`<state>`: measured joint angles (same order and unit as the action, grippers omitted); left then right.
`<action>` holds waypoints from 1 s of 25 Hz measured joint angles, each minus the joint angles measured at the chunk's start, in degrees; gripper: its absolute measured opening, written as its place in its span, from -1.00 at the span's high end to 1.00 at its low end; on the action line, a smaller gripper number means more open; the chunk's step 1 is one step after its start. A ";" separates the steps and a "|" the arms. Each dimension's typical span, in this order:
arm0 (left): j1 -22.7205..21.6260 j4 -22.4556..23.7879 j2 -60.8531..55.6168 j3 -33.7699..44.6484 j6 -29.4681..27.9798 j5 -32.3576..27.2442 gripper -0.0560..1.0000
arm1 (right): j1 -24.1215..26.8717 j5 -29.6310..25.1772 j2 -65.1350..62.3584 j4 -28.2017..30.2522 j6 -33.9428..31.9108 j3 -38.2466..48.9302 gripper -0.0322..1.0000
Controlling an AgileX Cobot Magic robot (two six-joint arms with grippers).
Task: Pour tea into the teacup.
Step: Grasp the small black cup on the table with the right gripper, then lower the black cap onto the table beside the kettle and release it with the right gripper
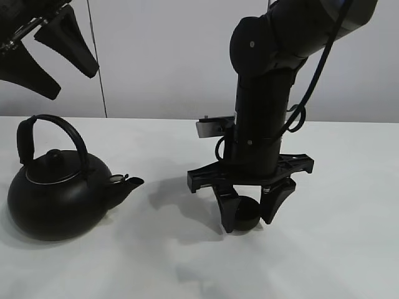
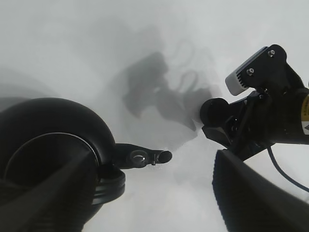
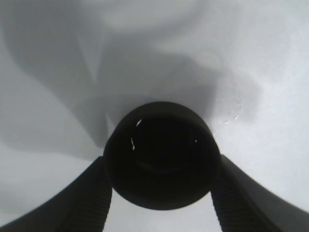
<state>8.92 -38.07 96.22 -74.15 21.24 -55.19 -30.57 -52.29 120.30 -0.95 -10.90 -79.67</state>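
The teacup (image 1: 249,213) and kettle (image 1: 53,202) are black, the table (image 1: 349,249) white

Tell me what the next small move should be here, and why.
Probably lift the teacup with the right gripper and carry it left toward the kettle's spout. The right gripper already clasps the teacup on the table, its fingers against both sides. The kettle stands untouched, its spout toward the cup, and the left gripper hangs open above it.
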 joint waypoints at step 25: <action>0.00 0.00 0.00 0.00 0.00 0.06 -0.05 | -4.12 4.04 -5.07 -8.68 0.06 -6.06 0.16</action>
<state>8.92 -38.07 96.22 -74.15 21.24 -55.13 -34.70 -48.24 115.23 -9.63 -10.84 -85.73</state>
